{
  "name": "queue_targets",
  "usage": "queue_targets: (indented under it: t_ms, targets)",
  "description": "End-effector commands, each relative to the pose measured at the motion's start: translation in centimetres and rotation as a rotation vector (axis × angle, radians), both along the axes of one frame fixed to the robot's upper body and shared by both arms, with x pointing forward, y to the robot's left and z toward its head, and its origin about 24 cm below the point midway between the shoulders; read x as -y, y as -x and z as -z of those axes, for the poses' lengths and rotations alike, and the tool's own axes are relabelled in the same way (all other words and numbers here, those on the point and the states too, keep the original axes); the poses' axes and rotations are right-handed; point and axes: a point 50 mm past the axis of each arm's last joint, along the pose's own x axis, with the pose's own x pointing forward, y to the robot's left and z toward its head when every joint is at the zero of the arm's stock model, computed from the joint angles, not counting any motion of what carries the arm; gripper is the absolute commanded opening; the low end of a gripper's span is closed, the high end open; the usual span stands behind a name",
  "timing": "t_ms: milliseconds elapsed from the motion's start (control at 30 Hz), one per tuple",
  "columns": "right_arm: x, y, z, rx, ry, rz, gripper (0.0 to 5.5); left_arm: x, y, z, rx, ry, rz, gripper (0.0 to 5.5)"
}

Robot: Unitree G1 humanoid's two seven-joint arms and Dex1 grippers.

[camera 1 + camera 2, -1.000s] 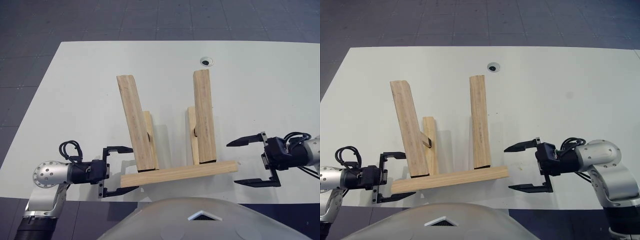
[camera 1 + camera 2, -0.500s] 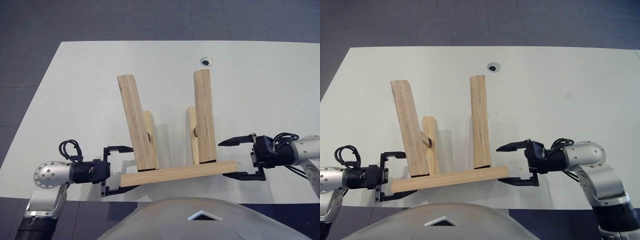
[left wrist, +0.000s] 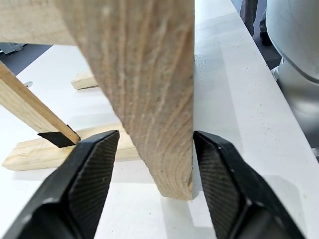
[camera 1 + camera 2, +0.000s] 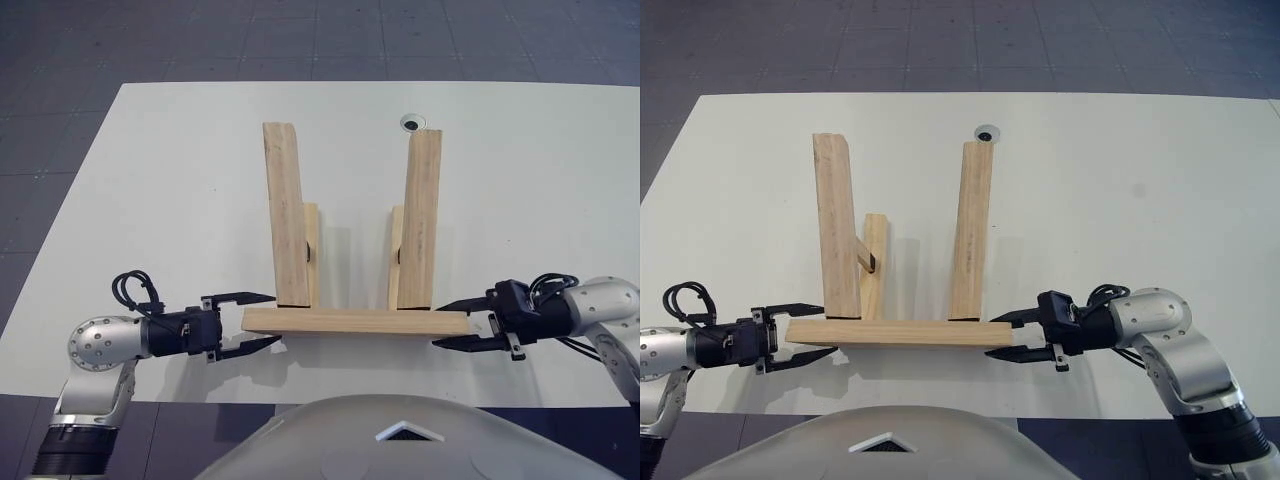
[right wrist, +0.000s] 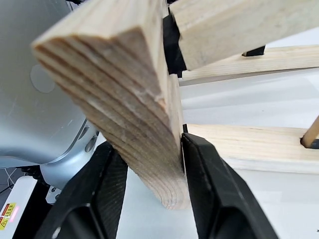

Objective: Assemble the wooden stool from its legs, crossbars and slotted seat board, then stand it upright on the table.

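The wooden stool lies on its side on the white table (image 4: 150, 200). Its seat board (image 4: 355, 321) stands on edge along the near side. Two long legs (image 4: 285, 215) (image 4: 420, 220) point away from me, with shorter pieces (image 4: 311, 255) between them. My left gripper (image 4: 262, 320) is closing on the board's left end, one finger above and one below. My right gripper (image 4: 440, 325) is shut on the right end in the same way. In the left wrist view, the pads (image 3: 94, 179) are on either side of the board end (image 3: 149, 99). The right wrist view shows both pads (image 5: 204, 169) against the board (image 5: 124, 89).
A round cable hole (image 4: 415, 122) sits in the table just beyond the right leg's far end. The table's near edge runs close under the seat board and both grippers. Bare table lies to the left, right and far side of the stool.
The right gripper moved in to the board's right end and shut on it. The left gripper is closing on the left end. The stool turned, so the board lies level and the legs point straight away.
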Motion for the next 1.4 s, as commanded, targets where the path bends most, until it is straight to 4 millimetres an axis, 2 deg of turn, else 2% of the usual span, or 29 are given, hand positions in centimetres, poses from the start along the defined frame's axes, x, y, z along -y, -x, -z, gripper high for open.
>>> queue_targets:
  t_ms: [33, 133, 267, 367, 567, 700, 967, 1067, 1167, 1267, 1400]
  targets:
    - [-0.2, 0.1, -0.2, -0.021, -0.015, -0.006, 1.63, 0.2, -0.2, -0.3, 0.02, 0.024, -0.012, 2.03]
    - [-0.2, 0.1, -0.2, -0.021, -0.015, 0.0, 1.63, 0.3, 0.1, -0.3, -0.02, 0.031, 0.019, 1.69]
    - [-0.2, -0.2, -0.4, -0.014, -0.016, 0.012, 1.58, 0.5, 0.6, -0.3, -0.078, 0.046, 0.053, 1.53]
    - [0.0, -0.2, -0.7, -0.008, -0.023, 0.037, 1.57, 0.7, 0.6, -0.3, -0.127, 0.054, 0.053, 1.45]
    - [0.1, -0.1, -0.9, 0.036, 0.018, 0.076, 1.53, 1.1, 0.4, -1.8, -0.195, 0.175, 0.053, 1.35]
    - [-0.2, -0.7, -1.4, 0.116, 0.036, 0.16, 1.53, 1.0, 0.0, -1.7, -0.29, 0.138, 0.024, 1.35]
    - [-0.3, -1.6, -1.2, 0.03, 0.075, 0.235, 1.53, 0.7, -2.0, -2.1, -0.358, 0.165, -0.058, 1.35]
    - [-0.7, -1.7, -2.0, -0.022, 0.033, 0.224, 1.53, 0.9, -2.0, -2.0, -0.411, 0.163, -0.055, 1.35]
    - [-0.8, -1.5, -2.2, -0.16, 0.008, 0.204, 1.53, 1.2, -1.7, -2.1, -0.54, 0.184, -0.025, 1.35]
    - [-0.7, -1.7, -2.6, -0.313, 0.002, 0.202, 1.53, 1.5, -1.4, -3.2, -0.668, 0.217, 0.031, 1.35]
    - [-0.8, -1.7, -3.7, -0.428, -0.007, 0.168, 1.53, 1.3, -1.5, -4.3, -0.849, 0.251, 0.064, 1.35]
